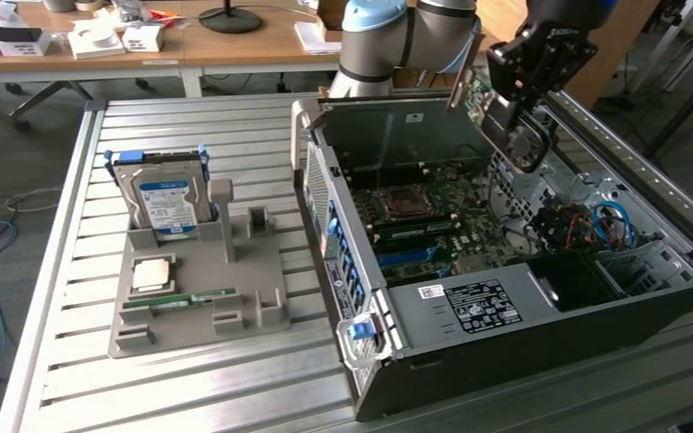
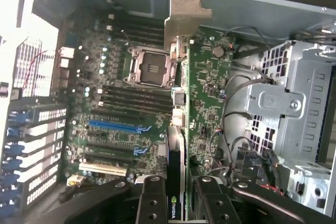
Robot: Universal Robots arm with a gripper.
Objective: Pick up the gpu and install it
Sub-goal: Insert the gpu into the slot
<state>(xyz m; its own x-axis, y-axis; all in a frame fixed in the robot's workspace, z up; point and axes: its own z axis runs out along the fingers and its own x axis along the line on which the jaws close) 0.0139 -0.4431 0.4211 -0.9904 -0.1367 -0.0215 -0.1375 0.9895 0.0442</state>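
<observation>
Exterior view: the arm [image 1: 383, 36] is reaching in from the far side of the tabletop [image 1: 202, 388] and is holding the jaws above the open computer case [image 1: 467, 311]. The jaws are standing partly closed and are gripping the gpu [image 1: 519, 142], which is hanging below them, tilted, over the case's far corner on the exterior view's right. The card is sitting clear above the motherboard [image 1: 425, 221] and is not touching it. On the exterior view's left, well apart from the case, a grey holder [image 1: 220, 271] is carrying a hard drive [image 1: 166, 203] standing upright and a memory stick [image 1: 184, 298] lying flat.

Wrist view: the gpu [image 2: 177, 129] is showing edge-on, running straight out from between the two black fingers [image 2: 152, 200], which are pressing on its opposite faces. Its pale metal bracket [image 2: 186, 17] is forming the end farthest from the jaws. The card is hanging over the motherboard [image 2: 126, 108], just beside the processor socket [image 2: 149, 66], with the blue expansion slot [image 2: 115, 125] lying off to one side of it. A grey drive cage [image 2: 294, 103] is sitting on the card's other side. Whether the card's edge is lining up with any slot cannot be told.
</observation>
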